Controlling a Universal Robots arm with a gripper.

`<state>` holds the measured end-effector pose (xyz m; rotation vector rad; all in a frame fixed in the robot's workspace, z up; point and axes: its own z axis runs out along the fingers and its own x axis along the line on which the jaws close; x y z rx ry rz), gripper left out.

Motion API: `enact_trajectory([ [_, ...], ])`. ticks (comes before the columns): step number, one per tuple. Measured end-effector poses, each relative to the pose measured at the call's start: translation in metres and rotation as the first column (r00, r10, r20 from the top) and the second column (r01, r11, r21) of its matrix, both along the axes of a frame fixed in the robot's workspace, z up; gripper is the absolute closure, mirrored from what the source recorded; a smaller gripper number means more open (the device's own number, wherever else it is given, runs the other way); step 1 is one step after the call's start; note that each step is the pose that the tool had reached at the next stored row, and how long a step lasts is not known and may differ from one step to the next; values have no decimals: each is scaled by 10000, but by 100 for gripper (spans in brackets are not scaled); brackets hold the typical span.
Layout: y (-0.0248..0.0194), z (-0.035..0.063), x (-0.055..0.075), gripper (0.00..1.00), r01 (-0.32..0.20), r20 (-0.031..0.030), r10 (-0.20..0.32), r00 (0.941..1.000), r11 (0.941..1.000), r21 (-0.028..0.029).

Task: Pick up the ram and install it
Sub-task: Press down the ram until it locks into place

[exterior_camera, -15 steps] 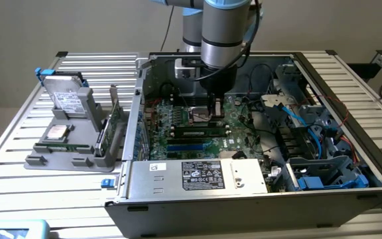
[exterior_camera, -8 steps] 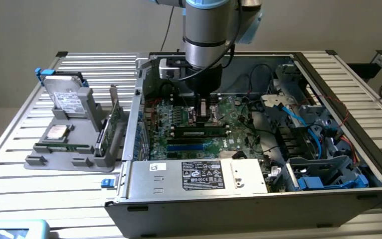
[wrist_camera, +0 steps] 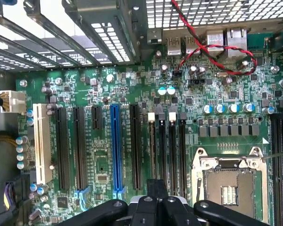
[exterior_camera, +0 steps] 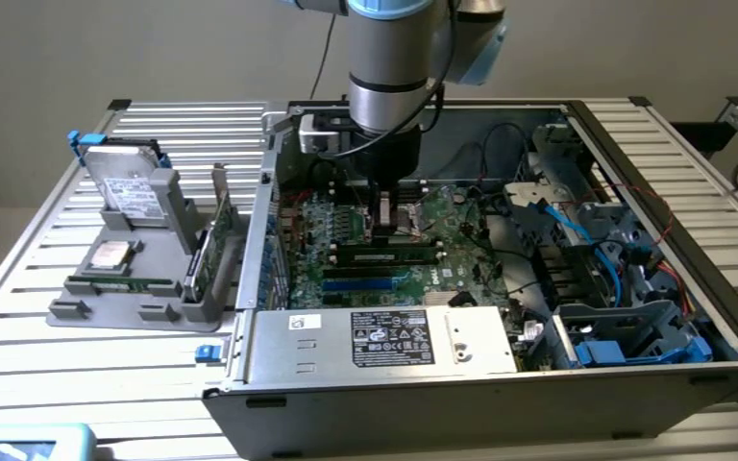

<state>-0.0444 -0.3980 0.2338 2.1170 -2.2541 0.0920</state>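
Gripper (exterior_camera: 388,219) is shut with nothing between its fingers. In the wrist view the black fingers (wrist_camera: 155,197) meet over bare motherboard (wrist_camera: 104,155), and no green stick is pinched there. It hangs down inside the open computer case (exterior_camera: 472,413), and right below its tip a dark module (exterior_camera: 388,256) already sits in a slot. What looks like the ram (exterior_camera: 119,285) is right below the gripper. It's inside the case, in a slot on the motherboard — so the pick reads as already done. To do the press well, the jaws should be shut before descending. Come straight down over the middle of the stick and press vertically so it seats in the slot. Nothing stands between the gripper and the ram.
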Motion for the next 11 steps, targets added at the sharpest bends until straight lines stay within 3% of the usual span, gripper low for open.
enact_trajectory([
  [11,12,-72,-36,89,-1,22,1,10000,10000,-7],
])
